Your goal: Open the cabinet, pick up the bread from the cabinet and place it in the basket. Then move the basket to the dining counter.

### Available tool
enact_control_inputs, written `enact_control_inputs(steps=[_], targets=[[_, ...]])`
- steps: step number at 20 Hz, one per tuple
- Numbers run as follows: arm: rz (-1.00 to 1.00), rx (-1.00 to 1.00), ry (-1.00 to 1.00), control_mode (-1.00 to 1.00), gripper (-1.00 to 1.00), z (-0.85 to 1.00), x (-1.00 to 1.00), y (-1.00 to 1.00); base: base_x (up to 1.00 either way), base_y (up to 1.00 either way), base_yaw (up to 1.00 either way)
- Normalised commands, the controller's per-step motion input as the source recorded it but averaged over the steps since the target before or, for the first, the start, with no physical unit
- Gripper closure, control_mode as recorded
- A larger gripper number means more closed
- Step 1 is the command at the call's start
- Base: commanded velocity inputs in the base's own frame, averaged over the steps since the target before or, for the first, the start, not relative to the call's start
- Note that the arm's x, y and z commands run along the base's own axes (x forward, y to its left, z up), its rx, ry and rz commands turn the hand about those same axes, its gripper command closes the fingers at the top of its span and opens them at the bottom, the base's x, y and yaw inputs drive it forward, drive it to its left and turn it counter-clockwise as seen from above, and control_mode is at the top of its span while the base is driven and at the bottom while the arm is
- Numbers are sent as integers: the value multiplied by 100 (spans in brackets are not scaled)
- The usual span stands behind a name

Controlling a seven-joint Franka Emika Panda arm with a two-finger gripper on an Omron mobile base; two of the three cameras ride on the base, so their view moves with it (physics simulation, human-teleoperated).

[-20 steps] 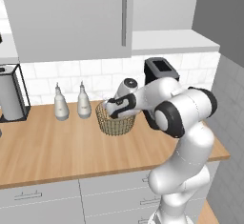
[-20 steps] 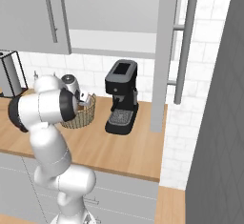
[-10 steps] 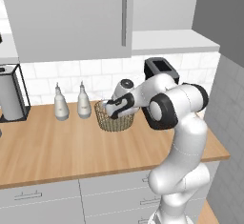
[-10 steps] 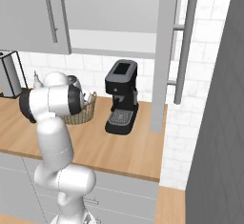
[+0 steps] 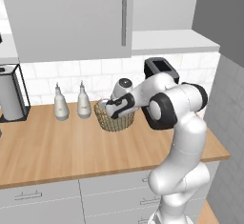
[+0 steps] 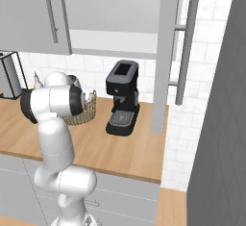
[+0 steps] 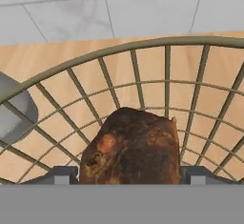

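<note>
The jaws are closed on the bread, one tip against either side of it; the gripper [image 5: 116,109] hangs just over the basket [image 5: 114,121].

Taking the basket as the landmark: the wooden worktop [image 5: 66,144] lies under it, the cabinet [image 6: 120,13] is above it with one door swung out to the side, the black coffee machine [image 6: 122,97] stands just beside it, and two white bottles [image 5: 71,107] stand near it on the other side. The bread sits inside it, on the mesh bottom.

The basket is probably light and fairly stiff, thin wire with open gaps, so it may tip or slide if caught off-centre. The rim or a loop handle looks the surest hold. The bread seems soft and light, likely to roll if the basket tilts.
</note>
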Motion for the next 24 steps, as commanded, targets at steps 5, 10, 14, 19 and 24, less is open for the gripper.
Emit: enact_control_inputs(steps=[5,10,14,19,24], targets=[[0,0,-1,-100,-100,14,-19,0,0,0,0],[-1,0,-7,-100,-100,22,-26,0,0,0,0],[-6,0,-2,-100,-100,39,-61,-9,0,0,0],[-7,0,-3,-100,-100,33,-54,-13,0,0,0],[-10,1,1,-100,-100,77,-53,0,0,0,0]])
